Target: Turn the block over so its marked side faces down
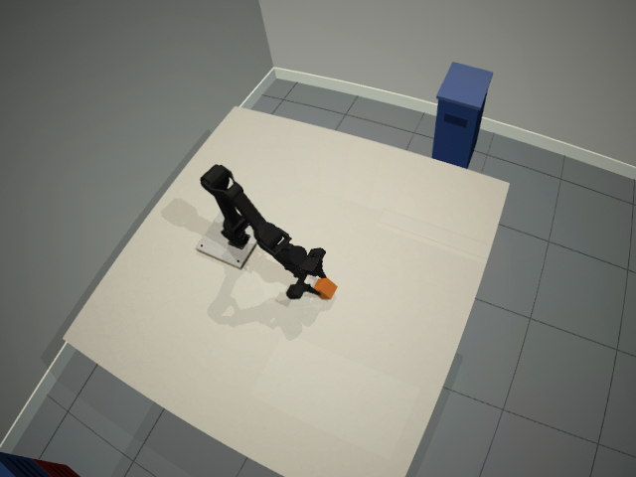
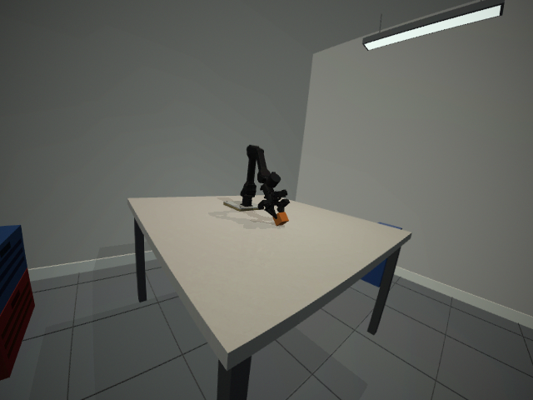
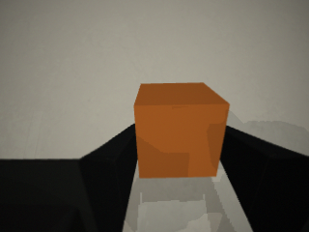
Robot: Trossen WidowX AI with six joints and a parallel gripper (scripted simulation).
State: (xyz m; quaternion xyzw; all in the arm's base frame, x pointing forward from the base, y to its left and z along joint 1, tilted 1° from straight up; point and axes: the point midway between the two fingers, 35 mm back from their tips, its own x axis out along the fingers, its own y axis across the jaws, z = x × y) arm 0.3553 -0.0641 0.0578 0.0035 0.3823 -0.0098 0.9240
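The orange block (image 1: 326,288) (image 2: 281,218) (image 3: 181,137) is held between the two black fingers and is tilted. In the exterior view it is low over the table (image 1: 359,328) (image 2: 275,267); whether a lower edge touches the table cannot be told. My gripper (image 1: 322,286) (image 2: 280,214) (image 3: 175,129) is shut on the block and points obliquely down and outward from the arm base. The wrist view shows two plain orange faces, with shadows on the nearer one. No marked side can be made out, and the faces turned away are hidden.
The arm's base plate (image 1: 226,251) (image 2: 236,207) stands on the table behind the gripper. A blue cabinet (image 1: 457,123) stands on the floor beyond the table. Blue and red crates (image 2: 12,284) stand on the floor at the left in the exterior view.
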